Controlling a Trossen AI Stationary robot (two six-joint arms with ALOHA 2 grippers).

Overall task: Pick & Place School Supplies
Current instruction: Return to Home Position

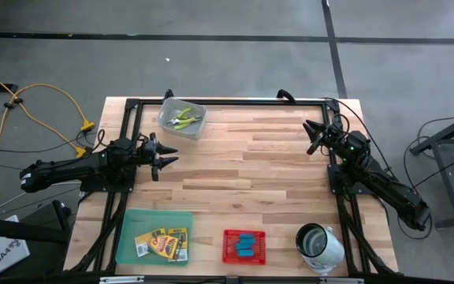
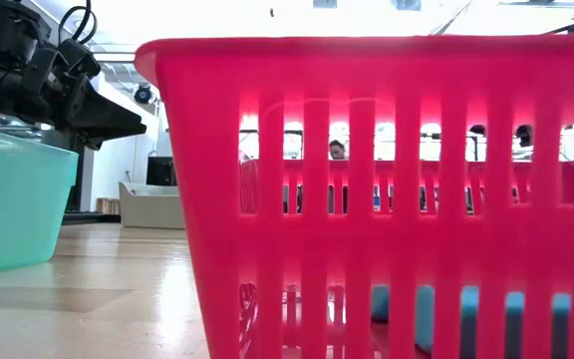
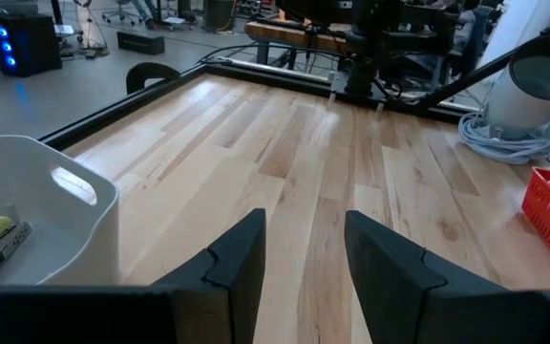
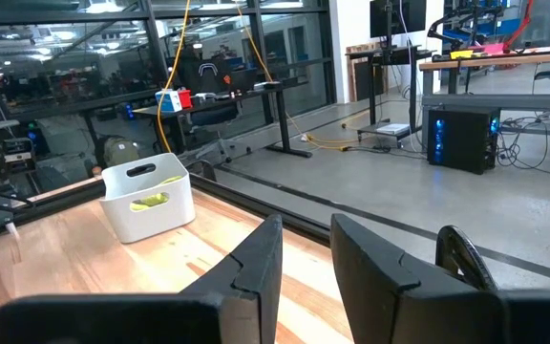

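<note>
Three crayon boxes (image 1: 162, 244) in green tray (image 1: 154, 218); blue pieces (image 1: 246, 245) in red tray (image 1: 243, 231).

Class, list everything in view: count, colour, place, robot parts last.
table: one, light wood, beneath everything
clear tray: one, table's top-left in the overhead view
tools: count unclear, yellow-green, in clear tray
green tray: one, bottom-left
crayon boxes: three, yellow-orange, in green tray
red tray: one, bottom centre
erasers: count unclear, light blue, in red tray
cup: one, white and metal, bottom-right
left end effector: one, dark, open, left edge
right end effector: one, dark, open, upper right
</note>
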